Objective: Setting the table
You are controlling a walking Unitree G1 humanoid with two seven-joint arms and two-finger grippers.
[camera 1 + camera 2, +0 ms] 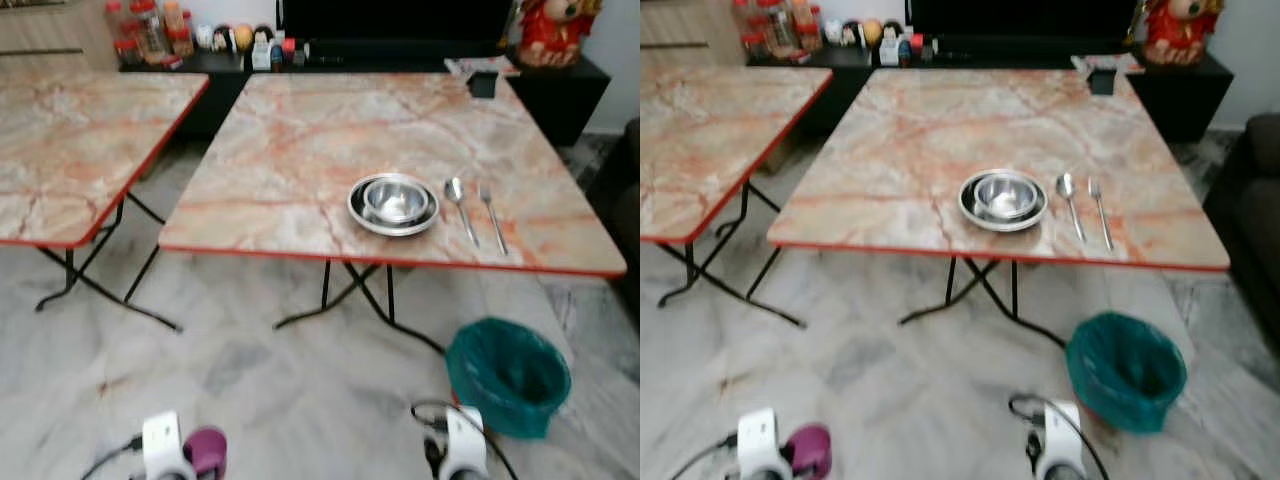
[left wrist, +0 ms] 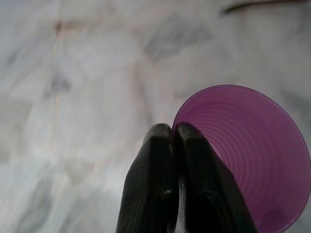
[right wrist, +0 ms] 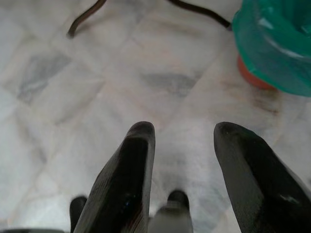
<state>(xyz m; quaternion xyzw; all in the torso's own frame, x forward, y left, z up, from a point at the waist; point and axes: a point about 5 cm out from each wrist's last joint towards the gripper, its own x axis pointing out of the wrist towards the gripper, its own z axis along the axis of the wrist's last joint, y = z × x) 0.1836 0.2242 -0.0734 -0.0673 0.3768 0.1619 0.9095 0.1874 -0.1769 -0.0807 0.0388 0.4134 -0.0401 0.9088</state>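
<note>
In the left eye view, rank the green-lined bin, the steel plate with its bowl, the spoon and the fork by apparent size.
1. Green-lined bin, though it sits nearer the camera.
2. Steel plate with bowl.
3. Spoon and fork: too alike to rank.

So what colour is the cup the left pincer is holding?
Purple; the cup shows best in the left wrist view, pinched by the left pincer.

Head cameras look forward and down at the table (image 1: 300,130), twelve o'clock; wrist cameras face marble floor (image 3: 97,73) closely.
</note>
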